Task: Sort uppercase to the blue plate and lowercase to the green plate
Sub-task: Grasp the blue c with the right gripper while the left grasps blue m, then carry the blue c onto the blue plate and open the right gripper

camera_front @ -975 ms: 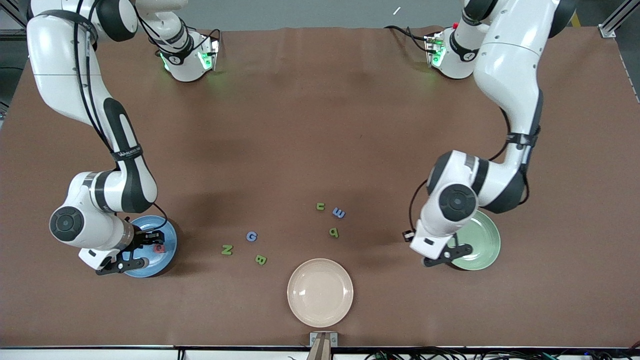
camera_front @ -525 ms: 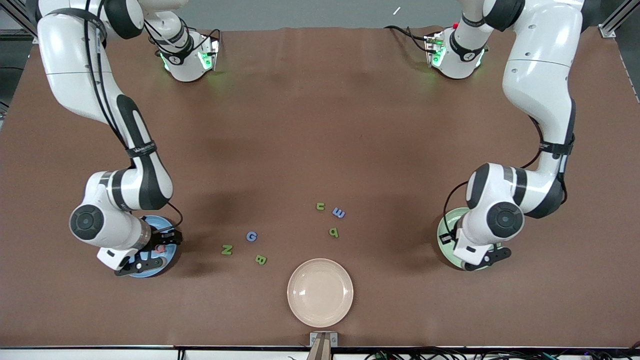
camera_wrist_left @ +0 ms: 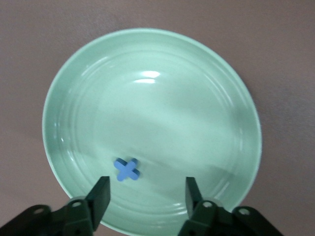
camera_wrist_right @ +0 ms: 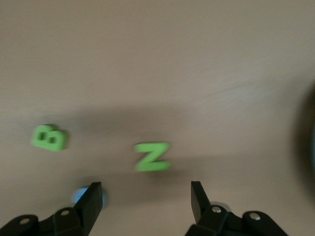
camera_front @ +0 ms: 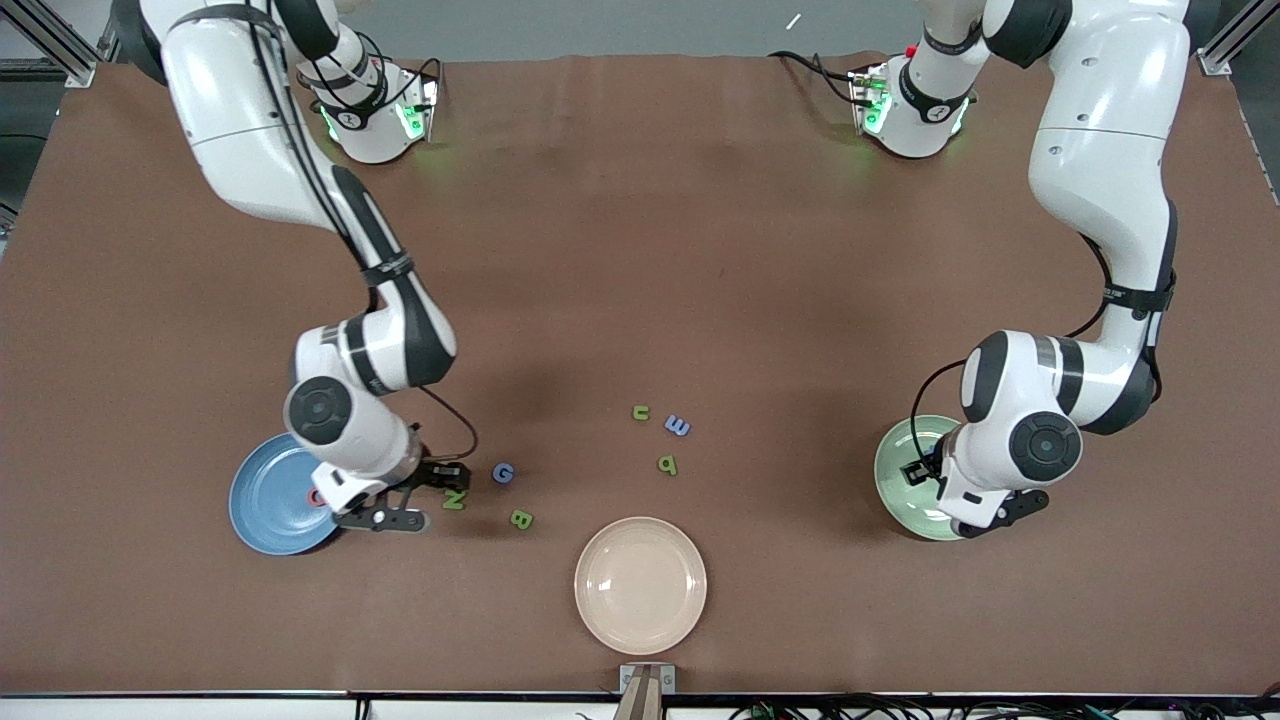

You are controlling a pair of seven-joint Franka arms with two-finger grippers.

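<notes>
A: Where is the left gripper (camera_wrist_left: 146, 189)?

B: It hangs over the green plate (camera_front: 897, 487), low at the right of the front view. Its fingers stand apart with nothing between them. In the left wrist view the small blue cross (camera_wrist_left: 127, 169) lies flat on the plate (camera_wrist_left: 216, 108), well in from the rim and just clear of one finger.

A: And the right gripper (camera_wrist_right: 146, 196)?

B: It is over the table between the blue plate (camera_front: 262, 497) and the green N (camera_front: 455, 499), in the lower left part of the front view. Its jaws are spread and empty. The right wrist view shows the N (camera_wrist_right: 152, 156) lying on the brown table (camera_front: 640, 250) between the finger lines, with the green B (camera_wrist_right: 48, 137) off to one side and a bit of the blue G (camera_wrist_right: 79, 195) peeking past a finger.

A: What is on the blue plate?

B: A pink-red Q (camera_front: 316, 497) shows right of its center, mostly hidden by the right arm's wrist.

A: The other letters?

B: The G (camera_front: 503, 473) sits just beside the N, the B (camera_front: 521, 519) lower in the frame toward the cream plate (camera_front: 640, 585). Near the middle lie the green u (camera_front: 641, 412), the blue m (camera_front: 677, 425) beside it, and the green b (camera_front: 667, 465) lower down, all flat on the table. The cream plate is at bottom center.
</notes>
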